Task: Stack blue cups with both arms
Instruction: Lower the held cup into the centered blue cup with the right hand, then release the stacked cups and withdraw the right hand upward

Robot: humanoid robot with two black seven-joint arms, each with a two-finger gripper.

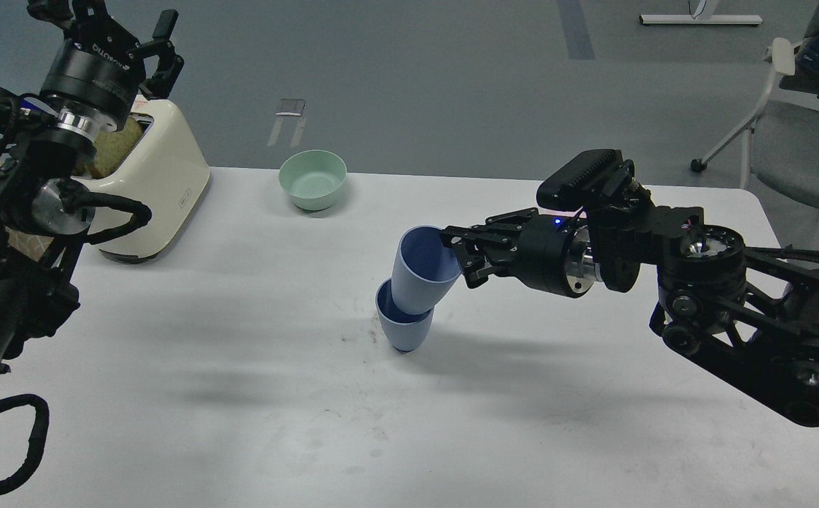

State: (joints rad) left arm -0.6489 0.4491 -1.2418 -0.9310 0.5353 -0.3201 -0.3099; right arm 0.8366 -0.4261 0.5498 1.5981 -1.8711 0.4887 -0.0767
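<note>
Two periwinkle-blue cups stand mid-table. The lower cup (402,324) is upright on the white table (240,367). The upper cup (420,271) sits tilted in its mouth, leaning right. My right gripper (460,257) reaches in from the right and its fingers pinch the upper cup's right rim. My left gripper (109,32) is raised at the top left, above the toaster, far from the cups; its fingers are spread and hold nothing.
A cream toaster (152,183) stands at the table's back left, under the left arm. A mint-green bowl (312,178) sits at the back centre. A chair (797,134) stands beyond the table's right end.
</note>
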